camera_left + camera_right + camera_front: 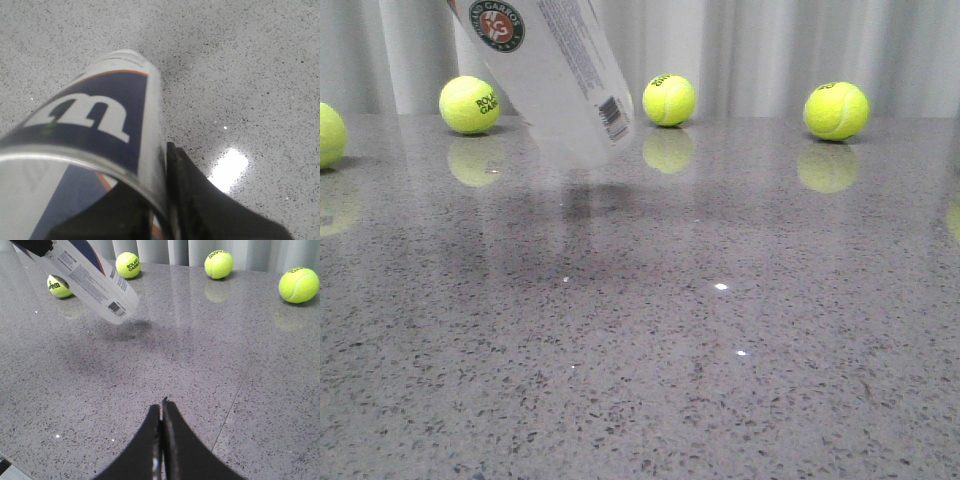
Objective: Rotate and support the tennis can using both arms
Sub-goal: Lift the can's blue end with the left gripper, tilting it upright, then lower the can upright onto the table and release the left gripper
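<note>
Hanging tilted above the grey desk (740, 330), the tennis can (555, 75) is clear of the surface, its lower end free. The left claw (165, 210) grips it at the silver rim, one finger flat against the wall. The right claw (161, 440) is pinched closed, empty, well apart. The rotating step seems underway; next the right claw likely must spread and meet the free end.

Yellow-green tennis balls (669, 99) on speckled grey table (720, 380), pale curtain (770, 50) behind.
</note>
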